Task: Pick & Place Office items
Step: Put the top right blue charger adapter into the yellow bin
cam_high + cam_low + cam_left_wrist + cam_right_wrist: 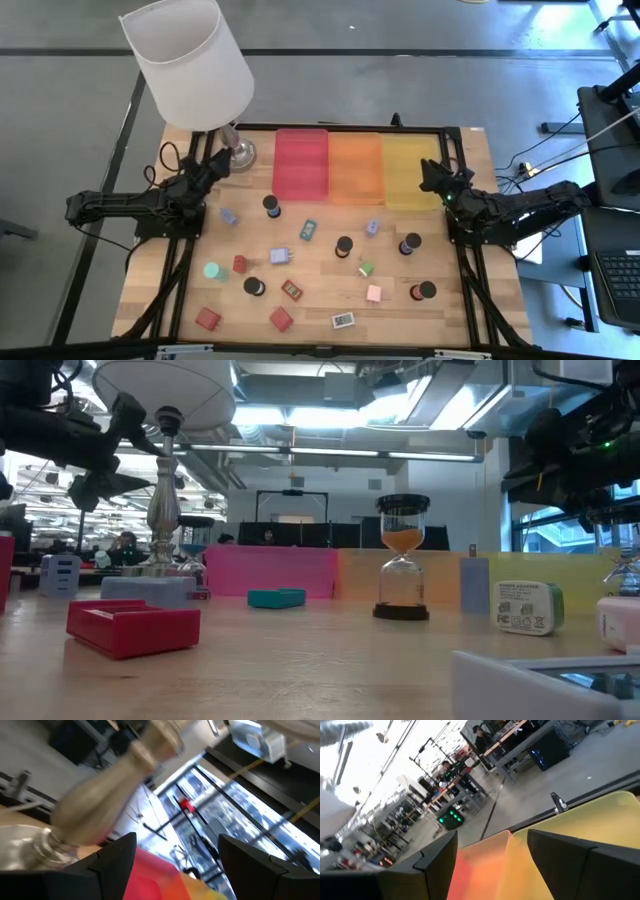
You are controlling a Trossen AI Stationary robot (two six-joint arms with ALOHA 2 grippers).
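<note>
The office items lie scattered over the wooden table: black round cylinders, red flat blocks, a teal block, a white block, and lavender, pink and green cubes. From table height one cylinder shows as a sand timer standing upright. My left gripper hovers at the far left beside the lamp's base, open, with nothing between its fingers. My right gripper hovers at the far right by the yellow tray, open and holding nothing.
Three trays stand side by side along the far edge: red, orange and yellow. A lamp with a white shade stands at the far left corner, close to my left gripper. A black frame borders the table.
</note>
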